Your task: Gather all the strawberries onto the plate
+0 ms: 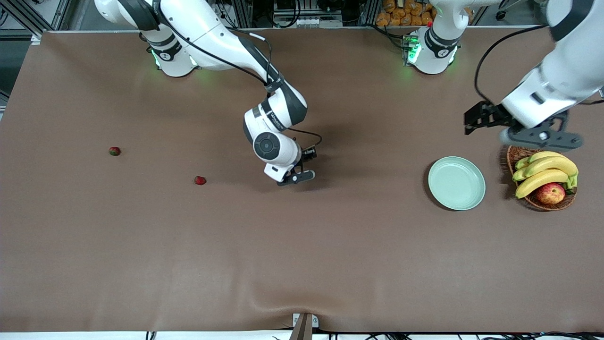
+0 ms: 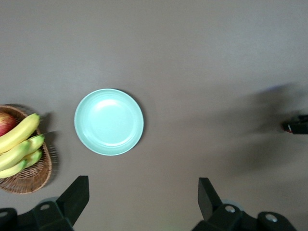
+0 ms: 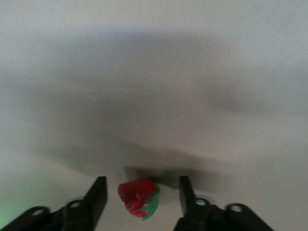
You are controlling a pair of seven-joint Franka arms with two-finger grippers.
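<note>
Two strawberries lie on the brown table toward the right arm's end, one (image 1: 114, 151) farther out and one (image 1: 200, 180) closer to the middle. My right gripper (image 1: 295, 177) is low over the middle of the table. In the right wrist view a third strawberry (image 3: 138, 197), red with a green top, sits between the fingers of that gripper (image 3: 142, 180), which is open with a gap on each side of the berry. The mint-green plate (image 1: 456, 183) (image 2: 109, 121) is empty. My left gripper (image 1: 541, 138) (image 2: 143, 180) hangs open and empty above the basket's edge, beside the plate.
A wicker basket (image 1: 519, 158) (image 2: 29, 175) with bananas (image 1: 545, 172) and an apple (image 1: 550, 192) stands beside the plate at the left arm's end. The table's front edge runs along the bottom of the front view.
</note>
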